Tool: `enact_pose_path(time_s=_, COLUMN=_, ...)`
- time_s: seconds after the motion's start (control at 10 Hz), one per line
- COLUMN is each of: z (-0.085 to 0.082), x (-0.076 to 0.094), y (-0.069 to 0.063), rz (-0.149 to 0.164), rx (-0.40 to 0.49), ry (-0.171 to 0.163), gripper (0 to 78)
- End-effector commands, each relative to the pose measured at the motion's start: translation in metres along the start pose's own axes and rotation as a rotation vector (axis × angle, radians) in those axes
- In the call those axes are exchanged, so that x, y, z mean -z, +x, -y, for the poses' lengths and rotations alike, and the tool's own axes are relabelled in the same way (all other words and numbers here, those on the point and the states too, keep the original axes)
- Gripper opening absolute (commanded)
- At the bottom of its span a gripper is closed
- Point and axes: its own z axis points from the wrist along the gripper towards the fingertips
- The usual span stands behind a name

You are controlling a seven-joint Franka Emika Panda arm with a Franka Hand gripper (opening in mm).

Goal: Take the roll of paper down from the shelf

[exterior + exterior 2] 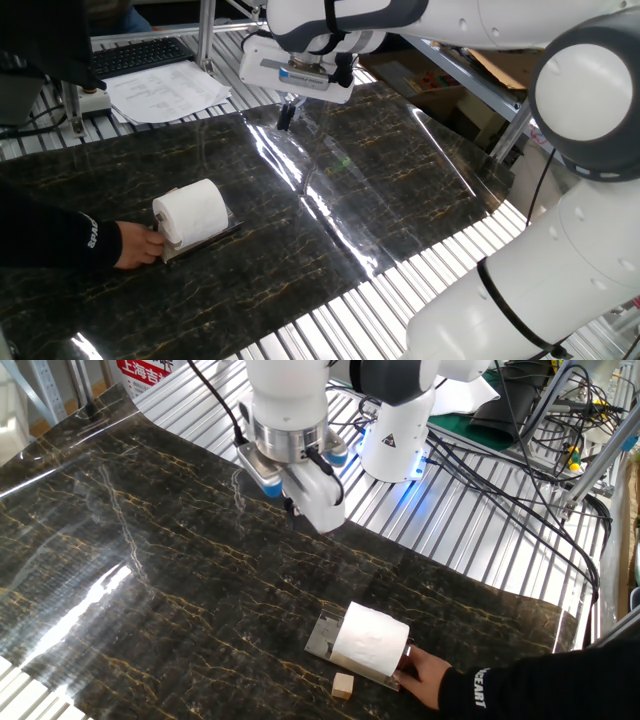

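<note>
The white roll of paper (pixel 192 212) lies on its side on the thin silvery shelf (pixel 222 232), which rests on the dark marble table. A person's hand (pixel 136 245) holds the shelf's edge. In the other fixed view the roll (pixel 370 640) lies on the shelf (pixel 321 637), with the hand (pixel 424 674) to its right. My gripper (pixel 286 114) hangs over the table's far side, well away from the roll. Its dark fingers look closed together and hold nothing. In the other fixed view the gripper (pixel 291 509) is mostly hidden behind the wrist.
A small tan wooden cube (pixel 343 685) sits just in front of the shelf. Printed paper sheets (pixel 166 92) and a keyboard (pixel 140 54) lie beyond the table edge. The robot base (pixel 396 432) and cables (pixel 520 470) stand on the ribbed metal surface.
</note>
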Motion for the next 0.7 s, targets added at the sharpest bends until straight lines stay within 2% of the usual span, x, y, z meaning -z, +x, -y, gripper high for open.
enact_pose_path(time_s=0.1, z=-0.0004, x=0.0012, y=-0.0003, rz=0.017, rx=-0.103, ry=0.012, gripper=0.0)
enact_pose_path(time_s=0.3, z=-0.0004, x=0.0012, y=-0.0003, rz=0.029, rx=-0.117, ry=0.025, gripper=0.0)
enact_pose_path(time_s=0.7, z=-0.0003, x=0.0011, y=-0.0002, rz=0.031, rx=-0.132, ry=0.026, gripper=0.0)
